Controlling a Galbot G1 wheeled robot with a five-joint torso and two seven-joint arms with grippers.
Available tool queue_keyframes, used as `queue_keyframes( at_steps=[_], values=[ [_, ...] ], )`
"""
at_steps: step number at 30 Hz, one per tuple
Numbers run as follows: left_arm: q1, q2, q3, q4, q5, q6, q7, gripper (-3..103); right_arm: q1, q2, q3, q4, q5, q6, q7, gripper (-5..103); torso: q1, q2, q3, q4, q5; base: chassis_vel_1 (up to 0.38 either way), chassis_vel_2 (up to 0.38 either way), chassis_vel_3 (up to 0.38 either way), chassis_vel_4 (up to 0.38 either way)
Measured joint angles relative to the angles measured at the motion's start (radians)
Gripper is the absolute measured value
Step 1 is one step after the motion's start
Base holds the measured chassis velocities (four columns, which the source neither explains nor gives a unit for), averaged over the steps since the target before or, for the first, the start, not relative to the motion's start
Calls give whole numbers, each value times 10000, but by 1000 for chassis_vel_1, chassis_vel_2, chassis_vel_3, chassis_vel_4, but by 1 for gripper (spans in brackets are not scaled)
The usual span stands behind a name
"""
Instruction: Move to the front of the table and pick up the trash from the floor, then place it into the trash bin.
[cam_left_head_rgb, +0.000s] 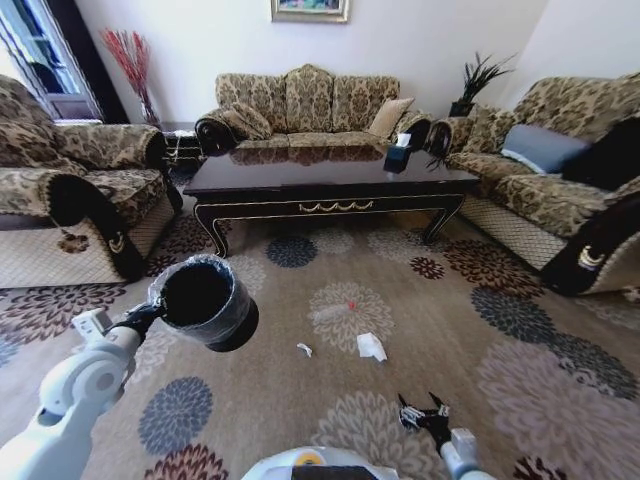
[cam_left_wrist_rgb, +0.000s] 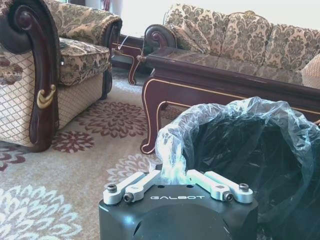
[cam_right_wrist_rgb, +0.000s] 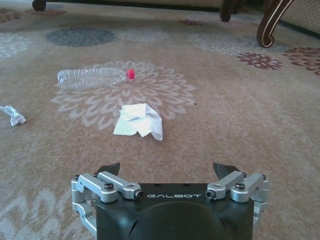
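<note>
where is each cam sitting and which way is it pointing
Head view: from the robot's head, looking forward and down over the floor to the table; left arm holding the trash bin, right gripper low and open.
Left wrist view: on the left wrist, facing the table's corner leg; left gripper shut on the trash bin's liner.
Right wrist view: on the right wrist, low, facing the bottle, tissue and scrap.
Shared: head and right wrist views both show this trash; head and left wrist views both show bin and table.

- A patterned sofa (cam_left_head_rgb: 305, 105) stands against the back wall (cushions on it).
- An armchair (cam_left_head_rgb: 70, 185) stands left.
- A framed picture (cam_left_head_rgb: 310, 9) hangs above.
</note>
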Motion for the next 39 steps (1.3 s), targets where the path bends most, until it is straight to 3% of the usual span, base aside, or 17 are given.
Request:
queue_keyframes(
  at_steps=[8, 17, 39],
  values=[
    [137, 3, -87, -130, 3, 1, -7, 4, 268, 163, -348, -496, -304, -383, 63, 100, 2, -4, 5, 0, -1, -25, 23, 37, -33],
    [266, 16, -181, -286, 8, 9, -26, 4, 613, 279, -681, -956, 219, -1298, 867, 100, 1, -4, 2, 0, -3, 0, 0, 0, 0],
    [391, 9, -202, -419, 103, 19, -36, 4, 1747, 522, -1645, -2312, -161, -1449, 545, 100, 1, -3, 1, 0, -1, 0, 0, 0, 0]
  ],
)
